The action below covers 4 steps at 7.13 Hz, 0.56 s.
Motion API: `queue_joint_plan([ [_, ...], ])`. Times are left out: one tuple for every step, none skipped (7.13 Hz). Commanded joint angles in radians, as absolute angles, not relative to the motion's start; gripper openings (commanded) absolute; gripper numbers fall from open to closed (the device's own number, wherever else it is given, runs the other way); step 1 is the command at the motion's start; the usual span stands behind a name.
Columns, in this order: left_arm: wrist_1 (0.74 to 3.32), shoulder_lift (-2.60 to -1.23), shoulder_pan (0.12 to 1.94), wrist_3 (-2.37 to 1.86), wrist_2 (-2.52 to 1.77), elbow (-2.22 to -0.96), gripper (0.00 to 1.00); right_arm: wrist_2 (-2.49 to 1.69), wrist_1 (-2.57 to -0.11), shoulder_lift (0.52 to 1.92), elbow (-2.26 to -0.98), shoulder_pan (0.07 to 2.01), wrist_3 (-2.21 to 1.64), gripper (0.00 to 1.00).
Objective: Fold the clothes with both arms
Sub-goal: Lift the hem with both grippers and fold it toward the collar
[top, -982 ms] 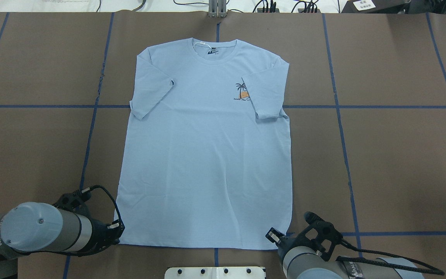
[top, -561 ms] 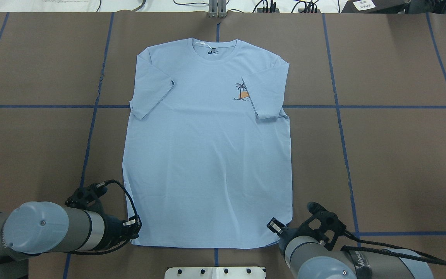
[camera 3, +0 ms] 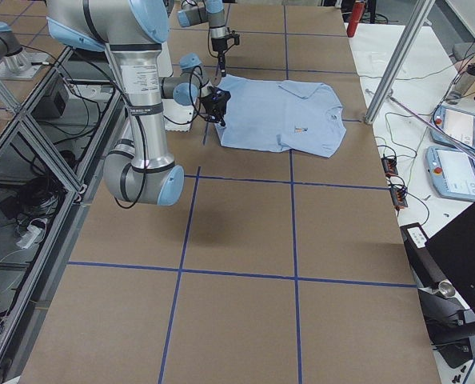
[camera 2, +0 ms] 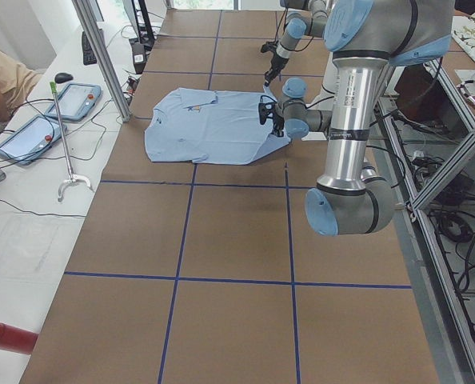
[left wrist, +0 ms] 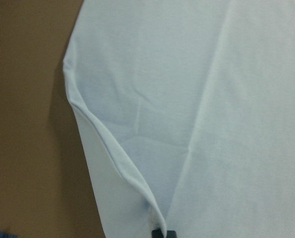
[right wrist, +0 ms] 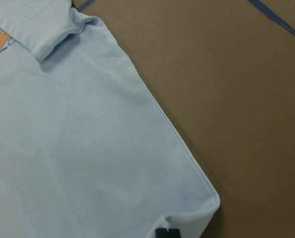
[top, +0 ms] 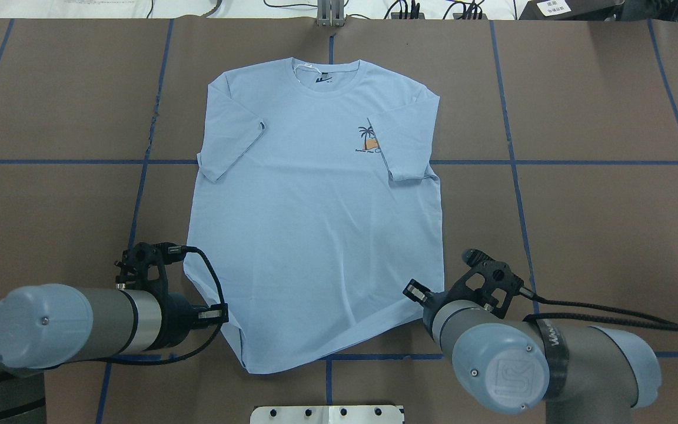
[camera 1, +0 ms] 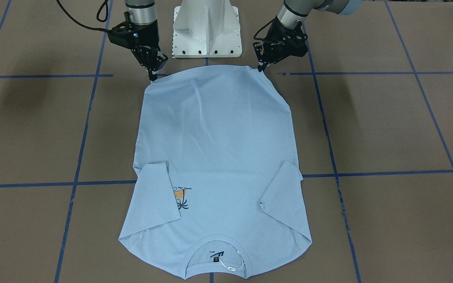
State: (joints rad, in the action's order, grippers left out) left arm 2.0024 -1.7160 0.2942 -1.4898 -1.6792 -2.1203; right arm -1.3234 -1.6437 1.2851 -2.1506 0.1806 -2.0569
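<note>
T-shirt (top: 315,224) lies front-up at mid-desk (top: 610,247), collar on the far side from the robot, both sleeves folded inward. Left gripper (camera 1: 261,69) is clamped on the left hem corner. Right gripper (camera 1: 153,75) is clamped on the right hem corner. Both corners are raised off the desk.

Broad bare table (top: 598,235) lies open on both sides of the shirt (top: 315,235); the white pedestal (camera 1: 207,31) (just beside the hem) blocks the robot's edge.
</note>
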Motion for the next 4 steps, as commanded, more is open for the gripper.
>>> queue_joint_plan([
  [2.005, -1.730, 0.365, -1.431, -1.706, -2.118, 0.00, -1.371, -1.640, 1.279, -2.151, 0.260, -1.956, 0.00],
  [1.994, -1.759, 0.423, -1.411, -1.710, -2.074, 0.00, -1.376, -1.641, 1.261, -2.145, 0.293, -1.904, 0.00],
  [1.994, -1.814, 0.461, -1.413, -1.706, -2.015, 0.00, -1.377, -1.641, 1.249, -2.126, 0.329, -1.873, 0.00],
  [1.997, -1.856, 0.503, -1.416, -1.706, -1.966, 0.00, -1.387, -1.641, 1.224, -2.094, 0.372, -1.826, 0.00],
])
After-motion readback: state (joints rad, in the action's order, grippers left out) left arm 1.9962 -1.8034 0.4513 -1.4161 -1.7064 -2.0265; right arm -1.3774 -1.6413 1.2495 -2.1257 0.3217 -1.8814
